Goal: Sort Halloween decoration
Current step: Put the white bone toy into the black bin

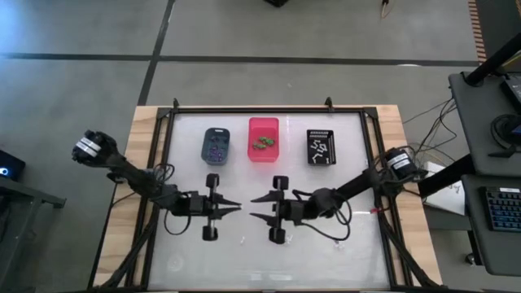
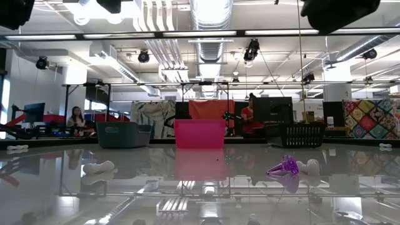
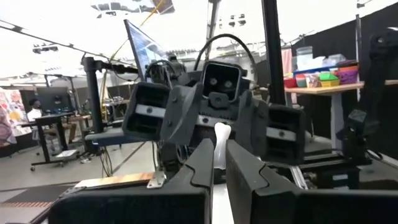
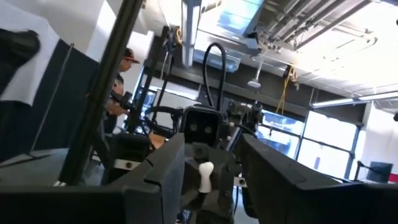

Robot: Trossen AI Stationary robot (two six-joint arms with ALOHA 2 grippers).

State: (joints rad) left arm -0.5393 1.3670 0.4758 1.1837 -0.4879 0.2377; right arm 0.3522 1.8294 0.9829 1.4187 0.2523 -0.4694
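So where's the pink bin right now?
In the high view the pink bin sits at the table's far edge, middle of three, between the blue-grey bin and the black bin.

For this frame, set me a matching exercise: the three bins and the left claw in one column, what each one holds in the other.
Column one:
1. blue-grey bin
2. pink bin
3. black bin
4. left claw

Column two:
A. white bone, pinched between shut fingers
B. green trinkets
C. white trinkets
D. purple trinkets

Pairs: 1-D, 2-B, 3-C, 4-A.
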